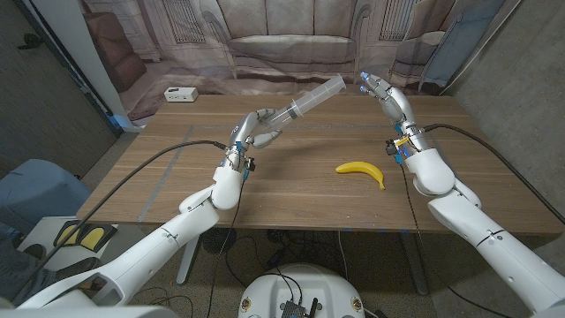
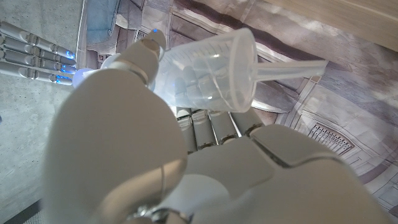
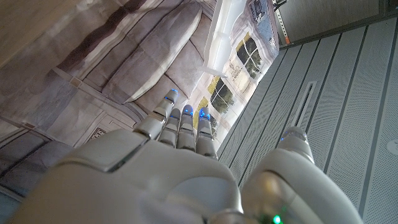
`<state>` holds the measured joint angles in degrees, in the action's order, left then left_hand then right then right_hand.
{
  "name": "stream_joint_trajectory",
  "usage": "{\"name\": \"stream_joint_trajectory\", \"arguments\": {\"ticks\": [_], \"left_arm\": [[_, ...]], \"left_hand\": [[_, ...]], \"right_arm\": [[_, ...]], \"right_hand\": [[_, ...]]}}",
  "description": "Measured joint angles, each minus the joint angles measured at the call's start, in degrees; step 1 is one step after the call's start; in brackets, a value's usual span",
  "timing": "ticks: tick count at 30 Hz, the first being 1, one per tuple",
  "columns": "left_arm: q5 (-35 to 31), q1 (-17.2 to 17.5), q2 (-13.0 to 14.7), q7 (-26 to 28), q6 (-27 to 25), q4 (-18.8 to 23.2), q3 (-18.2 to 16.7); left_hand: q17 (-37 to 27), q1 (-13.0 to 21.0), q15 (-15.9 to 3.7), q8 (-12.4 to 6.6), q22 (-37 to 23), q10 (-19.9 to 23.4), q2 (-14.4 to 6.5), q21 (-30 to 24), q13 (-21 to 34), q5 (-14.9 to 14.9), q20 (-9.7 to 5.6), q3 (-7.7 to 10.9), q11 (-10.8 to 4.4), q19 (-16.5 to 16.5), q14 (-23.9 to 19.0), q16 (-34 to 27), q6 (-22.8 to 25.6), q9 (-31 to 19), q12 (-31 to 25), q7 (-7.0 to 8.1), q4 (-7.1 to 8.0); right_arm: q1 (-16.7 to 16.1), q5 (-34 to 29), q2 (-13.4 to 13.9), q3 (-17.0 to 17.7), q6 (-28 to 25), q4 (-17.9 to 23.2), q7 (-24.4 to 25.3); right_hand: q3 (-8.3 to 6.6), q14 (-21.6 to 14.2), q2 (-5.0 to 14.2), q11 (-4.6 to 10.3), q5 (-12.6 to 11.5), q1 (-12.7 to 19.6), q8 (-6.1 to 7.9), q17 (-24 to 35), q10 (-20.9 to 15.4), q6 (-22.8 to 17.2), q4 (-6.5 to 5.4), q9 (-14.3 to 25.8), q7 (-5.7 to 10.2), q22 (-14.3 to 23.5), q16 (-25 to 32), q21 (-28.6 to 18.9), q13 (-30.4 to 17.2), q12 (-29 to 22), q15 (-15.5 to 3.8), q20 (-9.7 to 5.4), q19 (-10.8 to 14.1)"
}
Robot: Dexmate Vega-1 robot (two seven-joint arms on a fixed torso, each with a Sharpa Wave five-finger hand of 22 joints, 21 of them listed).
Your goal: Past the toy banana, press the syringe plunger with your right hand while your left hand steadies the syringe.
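Note:
My left hand (image 1: pixel 254 132) is raised over the table and grips a clear plastic syringe (image 1: pixel 311 97), which tilts up toward the right. Its wide barrel (image 2: pixel 211 71) sits between my left hand's fingers (image 2: pixel 155 143). My right hand (image 1: pixel 387 97) is lifted at the syringe's upper end with straight fingers, holding nothing; a small gap separates its fingertips from that end. From the right wrist view, the pale syringe end (image 3: pixel 221 37) lies just beyond my right hand (image 3: pixel 168 168). The yellow toy banana (image 1: pixel 362 170) lies on the wooden table (image 1: pixel 291 194), nearer than both hands, toward the right.
A small white box (image 1: pixel 181 94) stands at the table's back left corner. A printed sofa backdrop (image 1: pixel 291 44) hangs behind the table. Black cables run along both forearms. My right hand's blue-tipped fingers (image 2: pixel 34 53) show in the left wrist view.

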<state>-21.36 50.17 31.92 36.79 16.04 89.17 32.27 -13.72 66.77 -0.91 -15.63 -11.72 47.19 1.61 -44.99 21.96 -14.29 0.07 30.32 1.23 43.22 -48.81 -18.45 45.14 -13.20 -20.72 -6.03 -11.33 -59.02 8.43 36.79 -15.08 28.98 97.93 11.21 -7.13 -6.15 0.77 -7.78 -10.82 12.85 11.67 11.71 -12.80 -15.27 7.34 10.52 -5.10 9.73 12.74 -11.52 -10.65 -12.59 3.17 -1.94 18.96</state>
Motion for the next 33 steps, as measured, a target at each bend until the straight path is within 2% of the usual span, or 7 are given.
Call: {"name": "stream_joint_trajectory", "arguments": {"ticks": [3,5,18,21,26,29,33], "left_arm": [[-0.05,-0.01,-0.08,-0.01,0.01,-0.01,0.0],[-0.13,-0.01,-0.12,-0.01,0.01,-0.01,0.0],[-0.54,0.2,-0.37,0.13,-0.47,0.54,-0.01],[-0.59,0.29,-0.44,0.27,-0.53,0.63,-0.01],[-0.71,0.45,-0.5,0.52,-0.69,0.89,-0.02],[-0.9,0.55,-0.51,0.82,-0.98,1.06,-0.09],[-1.02,0.66,-0.54,0.98,-1.15,1.24,-0.13]], "left_hand": [[0.0,0.13,0.0,0.0,0.0,0.0,0.13,-0.16,0.25,0.36,0.01,0.01,0.0,-0.01,0.0,0.0,0.0,-0.03,0.04,0.0,0.0],[0.0,0.13,0.02,0.0,0.0,0.01,0.13,-0.38,0.29,0.41,0.01,0.78,-0.01,-0.01,-0.02,0.0,0.01,-0.05,0.05,0.01,-0.78],[0.01,0.12,0.1,0.08,0.28,0.01,0.12,-0.84,0.52,0.43,-0.28,0.86,-0.01,-0.33,-0.11,0.01,0.02,-0.06,0.21,0.01,-0.86],[0.01,0.12,0.12,-0.06,0.28,0.01,0.12,-1.21,0.52,0.56,-0.28,0.94,-0.02,-0.34,-0.12,0.01,0.02,-0.06,0.21,0.01,-0.94],[0.01,0.12,0.31,-0.06,0.27,0.01,0.12,-1.52,0.69,0.65,-0.27,1.01,-0.02,-0.34,-0.32,0.05,0.02,-0.05,0.21,0.01,-1.01],[0.01,0.12,0.31,-0.06,0.27,0.01,0.12,-1.54,0.79,0.65,-0.27,1.01,-0.02,-0.34,-0.32,0.06,0.02,-0.05,0.21,0.01,-1.01],[-0.27,0.12,0.31,-0.06,0.27,0.31,0.12,-1.72,0.79,0.66,-0.27,1.01,0.28,-0.35,-0.31,-0.22,0.02,-0.02,0.22,0.01,-1.01]], "right_arm": [[0.09,-0.19,0.03,-0.02,0.03,0.0,-0.02],[0.23,-0.27,0.07,-0.07,0.15,0.0,-0.06],[1.0,-1.08,0.24,-0.45,0.96,-0.29,-0.51],[1.08,-1.34,0.26,-0.48,0.96,-0.29,-0.54],[1.5,-2.18,0.36,-0.69,0.48,-0.31,-0.54],[1.78,-2.53,0.47,-0.85,0.21,-0.31,-0.48],[2.11,-3.08,0.62,-1.03,-0.24,-0.26,-0.44]], "right_hand": [[0.0,0.0,0.17,0.0,0.0,0.17,0.0,0.0,0.0,-0.09,0.0,0.0,0.09,0.0,0.0,0.0,0.0,0.0,0.0,0.0,0.0],[0.0,0.0,0.22,0.0,0.0,0.22,0.0,0.0,0.0,-0.09,0.0,0.0,0.09,0.0,0.0,0.0,0.0,0.0,0.0,0.0,0.0],[0.0,-1.23,0.54,0.3,0.0,0.54,-0.03,0.01,-1.13,-0.06,0.0,0.0,0.54,0.0,0.22,0.0,-0.01,0.0,0.0,0.32,0.31],[0.0,-1.54,0.53,0.3,0.0,0.53,-0.46,0.09,-1.13,0.8,0.0,0.0,0.9,0.0,0.22,0.0,-0.01,0.0,-0.23,0.64,1.09],[0.0,-5.15,0.53,1.03,0.0,0.53,-0.68,0.16,-0.39,1.49,0.0,0.0,1.63,0.0,1.28,-0.68,-0.15,0.61,-0.4,1.16,3.96],[0.0,-5.63,0.83,1.04,0.0,0.83,-0.68,0.36,-0.39,1.49,0.0,0.0,1.63,0.0,1.28,-1.06,-0.16,0.61,-0.51,1.52,4.42],[0.0,-6.11,0.83,1.09,0.0,0.83,-0.67,0.43,-1.35,1.48,0.0,0.0,1.63,0.0,1.68,-1.06,-0.16,0.61,-0.37,1.01,4.93]]}}
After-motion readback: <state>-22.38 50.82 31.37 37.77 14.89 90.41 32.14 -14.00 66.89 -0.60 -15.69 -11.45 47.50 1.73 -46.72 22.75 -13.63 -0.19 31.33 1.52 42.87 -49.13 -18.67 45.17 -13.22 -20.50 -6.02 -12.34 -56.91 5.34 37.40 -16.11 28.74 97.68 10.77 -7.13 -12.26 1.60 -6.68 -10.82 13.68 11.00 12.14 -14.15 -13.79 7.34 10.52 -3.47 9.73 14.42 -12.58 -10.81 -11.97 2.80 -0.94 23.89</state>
